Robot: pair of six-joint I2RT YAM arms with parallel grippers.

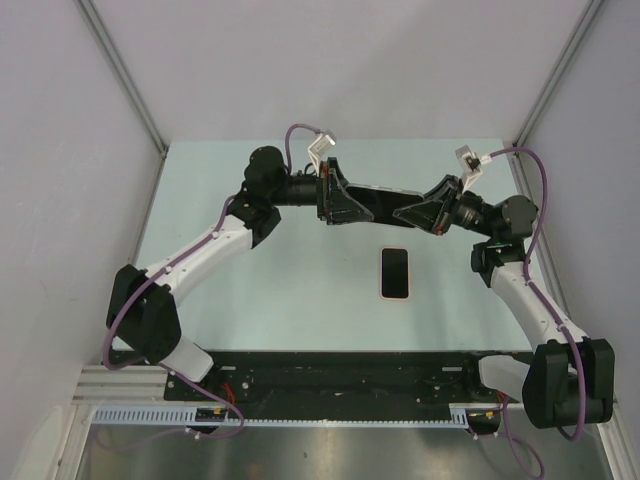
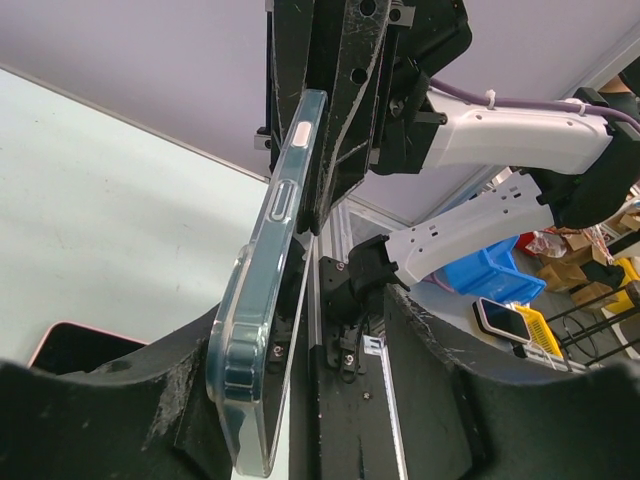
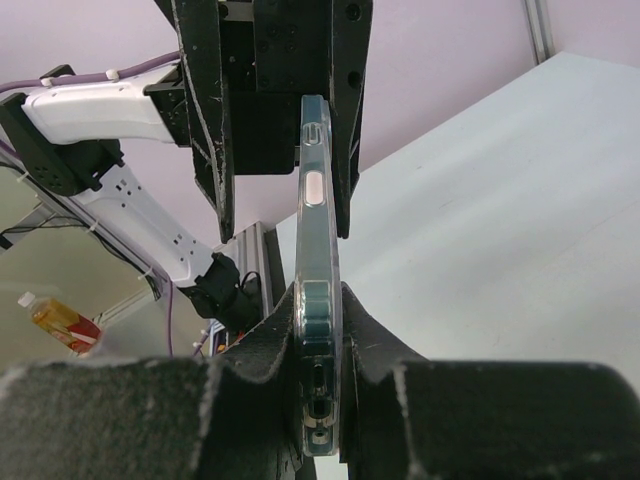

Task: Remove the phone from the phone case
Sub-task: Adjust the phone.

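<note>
A phone, dark-screened with a pink rim, lies flat on the table in front of both grippers; its corner shows in the left wrist view. Another phone, in its clear case, hangs in the air between the two grippers, edge up. My right gripper is shut on one end of the case. My left gripper stands open around the other end: the case leans on its left finger, with a wide gap to the right finger.
Grey walls close in the pale green table at the back and both sides. Beyond the table's edge stand a blue bin, a third phone and a bottle.
</note>
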